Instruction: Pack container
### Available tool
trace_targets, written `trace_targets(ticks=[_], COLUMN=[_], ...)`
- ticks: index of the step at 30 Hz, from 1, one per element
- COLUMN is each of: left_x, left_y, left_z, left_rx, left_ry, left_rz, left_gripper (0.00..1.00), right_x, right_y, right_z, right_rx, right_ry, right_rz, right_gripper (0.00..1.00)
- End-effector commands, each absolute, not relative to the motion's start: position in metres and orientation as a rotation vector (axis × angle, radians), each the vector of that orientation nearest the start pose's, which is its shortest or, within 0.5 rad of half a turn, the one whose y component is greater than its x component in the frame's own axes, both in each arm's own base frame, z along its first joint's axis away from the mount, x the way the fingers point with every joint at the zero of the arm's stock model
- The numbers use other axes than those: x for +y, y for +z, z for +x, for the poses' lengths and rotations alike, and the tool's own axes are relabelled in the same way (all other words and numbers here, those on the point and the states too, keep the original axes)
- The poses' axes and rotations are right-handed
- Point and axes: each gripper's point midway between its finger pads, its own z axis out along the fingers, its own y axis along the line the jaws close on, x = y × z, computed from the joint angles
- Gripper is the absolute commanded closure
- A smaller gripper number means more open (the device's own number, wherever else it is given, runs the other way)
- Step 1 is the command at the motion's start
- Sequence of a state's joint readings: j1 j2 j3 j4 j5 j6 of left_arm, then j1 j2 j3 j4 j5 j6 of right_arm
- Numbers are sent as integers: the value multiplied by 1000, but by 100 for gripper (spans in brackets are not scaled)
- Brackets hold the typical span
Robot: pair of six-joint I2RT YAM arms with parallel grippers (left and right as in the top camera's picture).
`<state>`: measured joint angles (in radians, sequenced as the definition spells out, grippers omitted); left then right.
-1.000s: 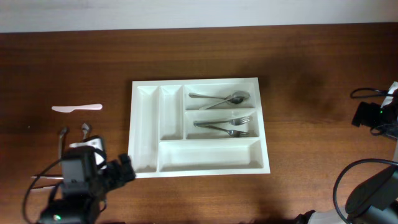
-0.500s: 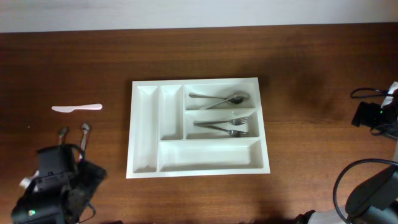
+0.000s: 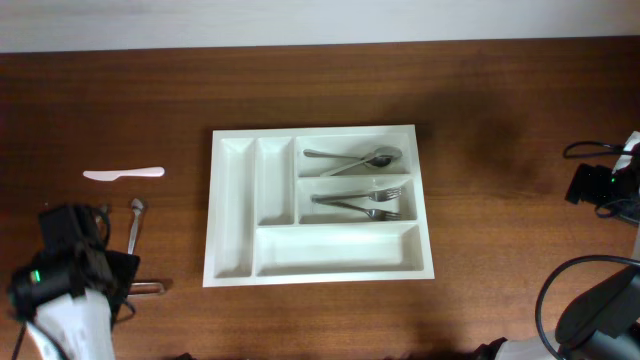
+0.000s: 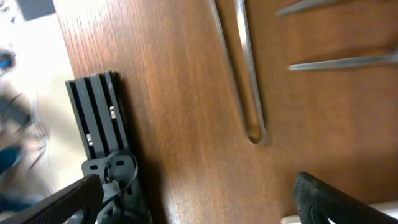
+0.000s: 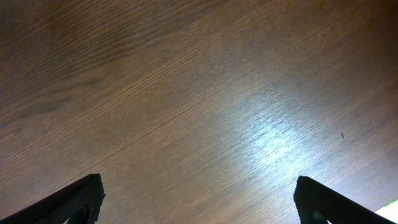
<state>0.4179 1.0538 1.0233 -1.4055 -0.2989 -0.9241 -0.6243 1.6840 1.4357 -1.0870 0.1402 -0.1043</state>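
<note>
Two forks (image 3: 360, 203) and two spoons (image 3: 355, 157) lie in the white tray (image 3: 335, 250). The tray sits in the middle of the table (image 3: 500, 100), exactly where it was a second ago. The spoons are in the upper short compartment on the right and the forks are in the short one just below it, neither shifted.

Only the left arm (image 3: 62, 272) has changed. A second ago it hung at the tray's lower left corner. Half a second ago it had slid down and to the left. Now it is near the table's left edge, well apart from the tray. Its retreat has uncovered a metal utensil (image 3: 148, 287) lying crosswise just beside it. A second metal utensil (image 3: 133, 225) lies nearby, and a white plastic knife (image 3: 123, 173) is farther up.

In the left wrist view the jaws are spread wide and grip nothing, with a thin metal handle (image 4: 249, 93) on the wood ahead of them.

The right arm (image 3: 600, 185) stays at the table's right edge, its jaws also spread over bare wood.
</note>
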Motion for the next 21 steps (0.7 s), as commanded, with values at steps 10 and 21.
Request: trace_targets(ticks=[10,21], left_x=[149,163], left_y=[110,70], left_z=[126,146], left_rx=[2265,2270], left_ry=[296,35], left_rz=[-2203,-2075], left_gripper=[1,1], right_x=[-230,-230], right_y=[138,138], right_z=[276,276], right_rx=[2836,2836], right_ry=[-319,-319], right_rz=[801,801], right_gripper=[1,1])
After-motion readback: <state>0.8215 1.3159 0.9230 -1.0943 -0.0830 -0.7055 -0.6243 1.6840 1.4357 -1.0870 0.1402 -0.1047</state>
